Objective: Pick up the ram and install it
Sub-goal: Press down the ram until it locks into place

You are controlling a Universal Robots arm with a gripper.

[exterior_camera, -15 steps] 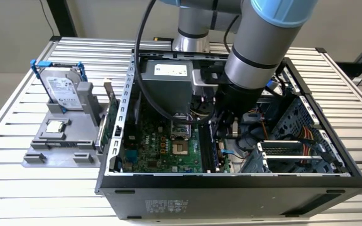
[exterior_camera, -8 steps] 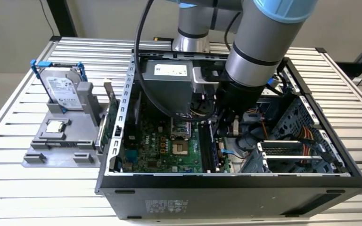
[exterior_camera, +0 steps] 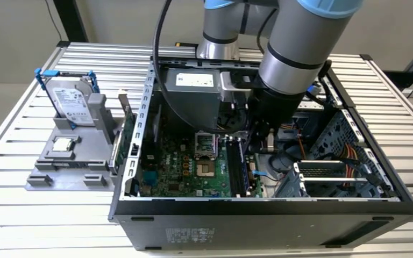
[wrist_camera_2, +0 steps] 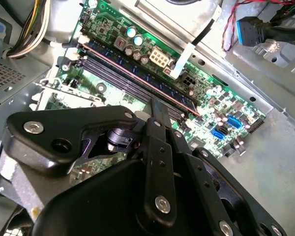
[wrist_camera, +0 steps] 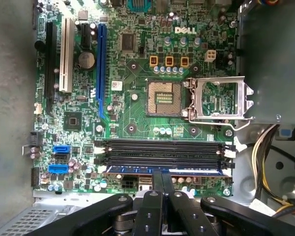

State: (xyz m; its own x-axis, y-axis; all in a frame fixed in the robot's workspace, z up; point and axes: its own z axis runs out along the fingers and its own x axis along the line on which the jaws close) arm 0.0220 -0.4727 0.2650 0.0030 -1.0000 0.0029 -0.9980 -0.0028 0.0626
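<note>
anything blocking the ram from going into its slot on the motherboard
Nothing visible does. In the first wrist view the ram lies along the memory slot nearest the end effector, with no cable or part between it and the motherboard. Whether it is fully seated cannot be told.

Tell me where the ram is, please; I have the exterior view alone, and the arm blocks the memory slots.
Observer: In the first wrist view, the ram lies along the memory slot nearest the gripper.
Operator: Is the gripper clear of it?
Observer: No gap shows. In the second wrist view, the gripper meets the ram's upper edge about midway along.
Operator: And the other slots?
Observer: The three other slots look unfilled.
</note>
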